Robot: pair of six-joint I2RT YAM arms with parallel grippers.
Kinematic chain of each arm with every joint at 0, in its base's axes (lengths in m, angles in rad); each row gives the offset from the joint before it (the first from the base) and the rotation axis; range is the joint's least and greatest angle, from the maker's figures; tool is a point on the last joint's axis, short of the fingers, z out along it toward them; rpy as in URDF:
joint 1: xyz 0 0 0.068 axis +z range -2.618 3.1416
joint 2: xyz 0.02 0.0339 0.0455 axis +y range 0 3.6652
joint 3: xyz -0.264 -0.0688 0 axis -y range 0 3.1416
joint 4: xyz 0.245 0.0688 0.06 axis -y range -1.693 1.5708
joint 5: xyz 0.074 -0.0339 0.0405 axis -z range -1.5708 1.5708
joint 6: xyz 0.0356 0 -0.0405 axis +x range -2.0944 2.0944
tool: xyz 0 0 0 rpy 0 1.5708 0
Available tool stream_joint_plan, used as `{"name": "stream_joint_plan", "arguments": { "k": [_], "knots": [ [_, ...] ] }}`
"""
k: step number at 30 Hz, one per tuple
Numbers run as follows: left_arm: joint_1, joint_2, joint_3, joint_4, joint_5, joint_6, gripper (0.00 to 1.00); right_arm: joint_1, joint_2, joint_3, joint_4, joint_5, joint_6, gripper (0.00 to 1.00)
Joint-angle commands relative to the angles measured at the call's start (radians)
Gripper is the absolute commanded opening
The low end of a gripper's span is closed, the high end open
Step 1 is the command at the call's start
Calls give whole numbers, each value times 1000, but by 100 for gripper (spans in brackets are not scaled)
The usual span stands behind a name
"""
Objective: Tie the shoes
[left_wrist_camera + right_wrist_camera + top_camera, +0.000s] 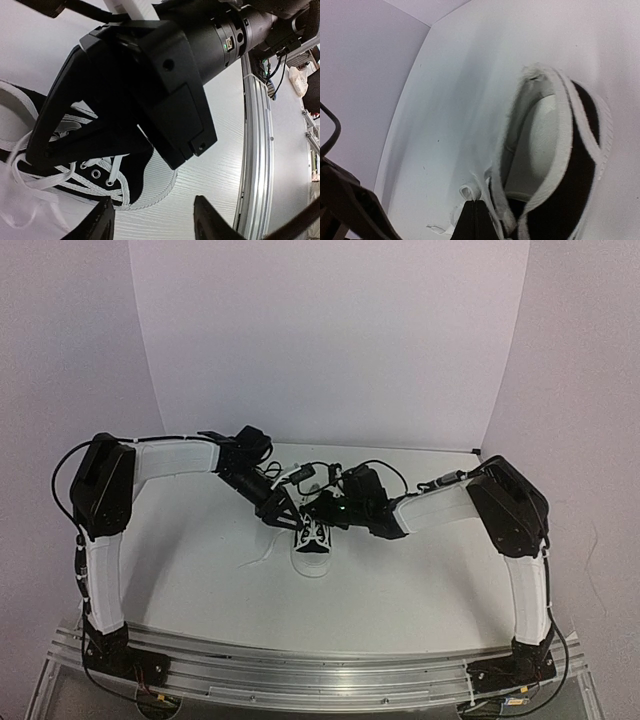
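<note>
The black sneaker (312, 544) with white toe cap sits mid-table, toe toward the arms. It shows in the left wrist view (127, 175) with white laces (30, 150) spread loosely to its left. In the right wrist view its white-lined opening (542, 145) is close up. My right gripper (323, 512) is over the shoe's tongue; in its wrist view (477, 212) its fingertips are shut on a small loop of white lace (469, 191). My left gripper (281, 511) is just left of the shoe; in its wrist view (155, 225) it is open and empty above the table.
A lace end (262, 557) trails on the table left of the shoe. The right gripper's black body (165, 85) fills much of the left wrist view. White backdrop walls stand behind and at both sides. An aluminium rail (320, 672) runs along the near edge.
</note>
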Motion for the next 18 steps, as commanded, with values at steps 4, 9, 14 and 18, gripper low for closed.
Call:
{"name": "stream_joint_plan", "arguments": {
  "k": [4, 9, 14, 18],
  "knots": [
    [38, 45, 285, -319, 60, 330, 74, -22, 31, -10, 85, 2, 46, 0],
    [156, 105, 280, -61, -44, 125, 52, -22, 38, 3, 84, -9, 39, 0],
    [155, 215, 210, 198, -160, 60, 51, -22, 34, -7, 83, -16, 44, 0],
    [153, 283, 251, 210, -109, 91, 64, -22, 22, -16, 83, -12, 38, 0]
  ]
}}
